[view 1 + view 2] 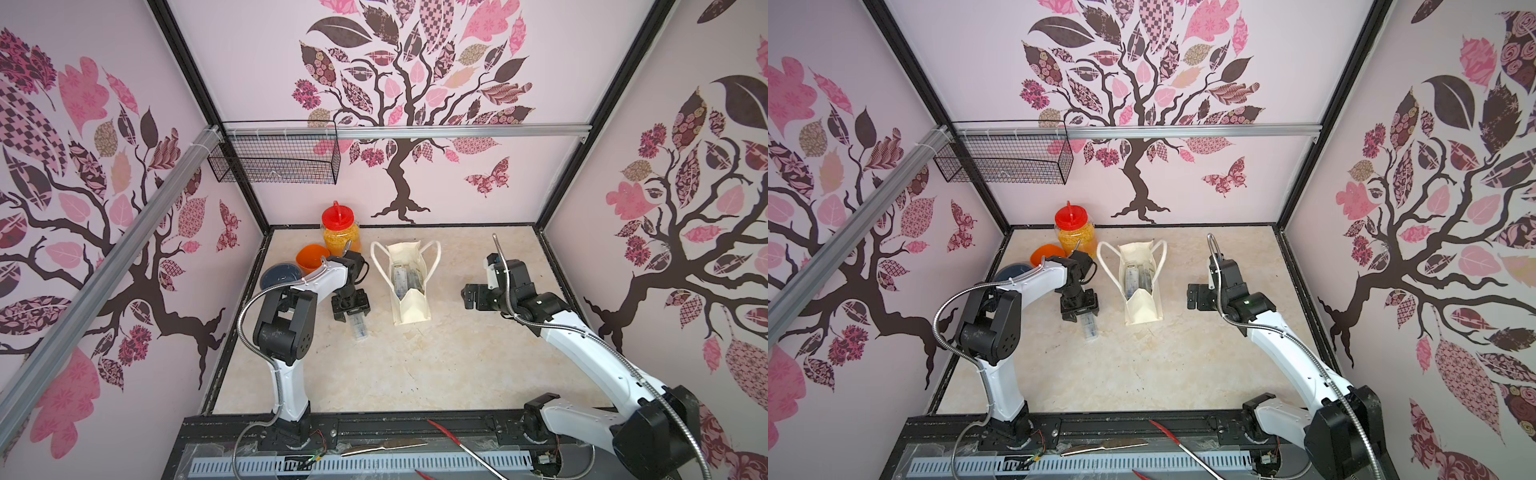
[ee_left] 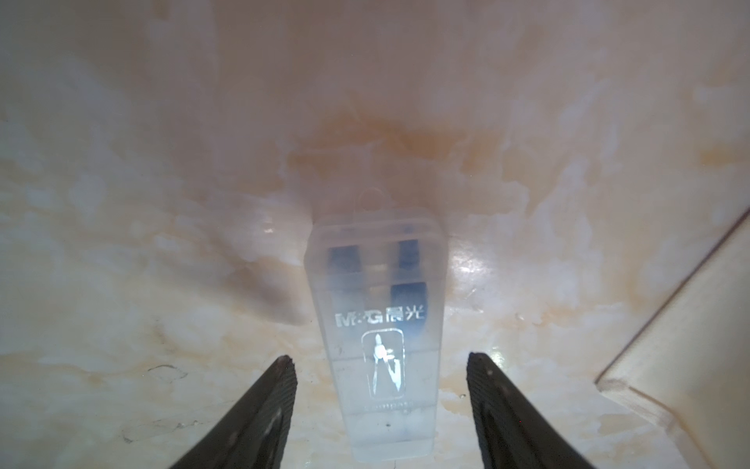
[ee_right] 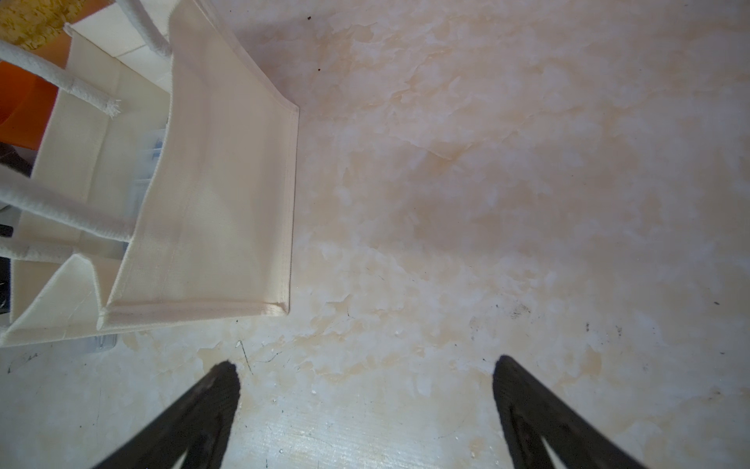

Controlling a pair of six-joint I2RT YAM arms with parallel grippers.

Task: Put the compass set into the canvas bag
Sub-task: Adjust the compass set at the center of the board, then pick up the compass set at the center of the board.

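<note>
The compass set (image 2: pixel 375 325) is a clear plastic case printed with a white compass, and it lies flat on the marble tabletop (image 1: pixel 457 361). In both top views it (image 1: pixel 358 329) (image 1: pixel 1089 329) lies left of the canvas bag. My left gripper (image 2: pixel 379 359) (image 1: pixel 352 314) (image 1: pixel 1080 313) points down over the case's far end, open, with a gap between each finger and the case. The cream canvas bag (image 1: pixel 409 309) (image 1: pixel 1144 309) (image 3: pixel 219 182) stands upright with its mouth open, and clear cases (image 1: pixel 405 276) show inside. Right of the bag, my right gripper (image 1: pixel 468 297) (image 1: pixel 1191 296) (image 3: pixel 365 365) hangs open and empty.
A red-lidded jar (image 1: pixel 340 228), an orange bowl (image 1: pixel 311 255) and a dark round dish (image 1: pixel 280 274) crowd the back left, close behind my left arm. A wire basket (image 1: pixel 274 158) hangs on the back wall. A knife (image 1: pixel 382 446) and a red-handled tool (image 1: pixel 453 440) lie on the front rail.
</note>
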